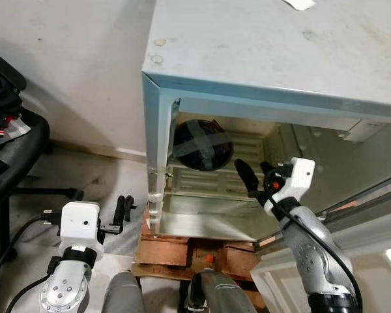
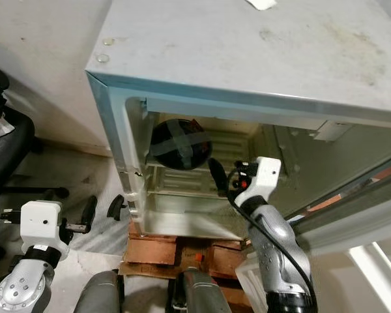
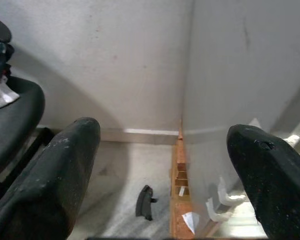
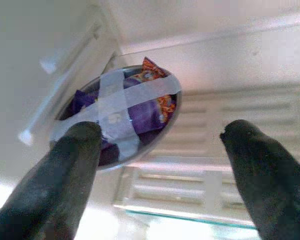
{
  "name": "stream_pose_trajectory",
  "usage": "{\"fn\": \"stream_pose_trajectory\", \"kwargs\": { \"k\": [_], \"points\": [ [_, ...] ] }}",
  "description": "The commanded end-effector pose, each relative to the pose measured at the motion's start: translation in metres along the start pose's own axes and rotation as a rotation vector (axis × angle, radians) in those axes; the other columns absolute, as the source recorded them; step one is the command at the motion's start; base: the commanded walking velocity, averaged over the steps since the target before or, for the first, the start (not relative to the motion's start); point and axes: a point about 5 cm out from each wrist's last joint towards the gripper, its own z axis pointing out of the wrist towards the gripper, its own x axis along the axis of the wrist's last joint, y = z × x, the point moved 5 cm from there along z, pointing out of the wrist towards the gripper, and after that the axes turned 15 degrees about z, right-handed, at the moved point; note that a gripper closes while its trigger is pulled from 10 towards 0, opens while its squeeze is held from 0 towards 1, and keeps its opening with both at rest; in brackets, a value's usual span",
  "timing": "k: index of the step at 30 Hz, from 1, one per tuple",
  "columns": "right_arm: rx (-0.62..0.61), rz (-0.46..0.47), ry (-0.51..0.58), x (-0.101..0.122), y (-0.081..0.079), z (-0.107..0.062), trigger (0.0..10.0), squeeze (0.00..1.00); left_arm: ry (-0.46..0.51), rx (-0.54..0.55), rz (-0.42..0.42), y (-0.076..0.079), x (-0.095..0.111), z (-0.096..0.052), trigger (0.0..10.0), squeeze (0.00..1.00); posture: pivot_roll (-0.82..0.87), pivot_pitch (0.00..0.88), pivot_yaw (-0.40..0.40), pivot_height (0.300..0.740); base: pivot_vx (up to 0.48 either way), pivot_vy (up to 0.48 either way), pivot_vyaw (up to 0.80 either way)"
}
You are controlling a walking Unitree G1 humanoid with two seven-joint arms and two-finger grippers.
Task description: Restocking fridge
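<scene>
Inside the white fridge (image 1: pixel 247 52), right gripper (image 4: pixel 160 165) gapes wide before a round tape-crossed bowl (image 4: pixel 121 112)

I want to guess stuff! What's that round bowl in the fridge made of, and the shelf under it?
The bowl looks like metal: purple packets show in its open top, held by crossed tape. The shelf seems glass, with a clear greenish edge.

My head cameras look steeply down onto the open fridge (image 1: pixel 267 59), both sharing its interior. My right wrist camera peers closely along the right gripper (image 4: pixel 157 165) at the taped bowl (image 4: pixel 117 112) just ahead, also visible from above.
</scene>
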Motion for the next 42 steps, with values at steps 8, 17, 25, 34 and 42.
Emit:
{"fn": "stream_pose_trajectory", "kwargs": {
  "k": [8, 17, 25, 34, 42],
  "points": [
    [0.006, -0.134, 0.003, -0.003, -0.006, -0.02, 10.0, 0.0, -0.011, -0.015, 0.006, 0.004, -0.005, 0.004, 10.0, 0.0, 0.09, 0.132, -0.123, 0.74, 0.0, 0.0, 0.0],
    [-0.006, -0.166, 0.018, -0.003, -0.004, -0.024, 10.0, 0.0, -0.011, -0.008, 0.007, 0.003, -0.006, 0.006, 10.0, 0.0, 0.09, 0.132, -0.122, 0.74, -0.226, 0.0, 0.0],
    [-0.014, -0.172, 0.022, -0.004, -0.003, -0.021, 10.0, 0.0, -0.01, -0.011, 0.009, 0.002, -0.006, 0.009, 10.0, 0.0, 0.09, 0.124, -0.115, 0.74, -0.263, 0.0, 0.0],
    [-0.02, -0.166, 0.071, -0.002, 0.0, -0.013, 10.0, 0.0, 0.028, -0.022, 0.042, 0.0, 0.001, 0.027, 10.0, 0.0, 0.1, 0.087, -0.085, 0.74, -0.258, 0.0, 0.0],
    [-0.05, -0.183, 0.127, -0.001, 0.006, -0.002, 10.0, 0.0, 0.095, -0.074, 0.142, -0.006, 0.01, 0.061, 10.0, 0.0, 0.07, 0.011, -0.005, 0.74, -0.257, 0.0, 0.0]
  ]
}}
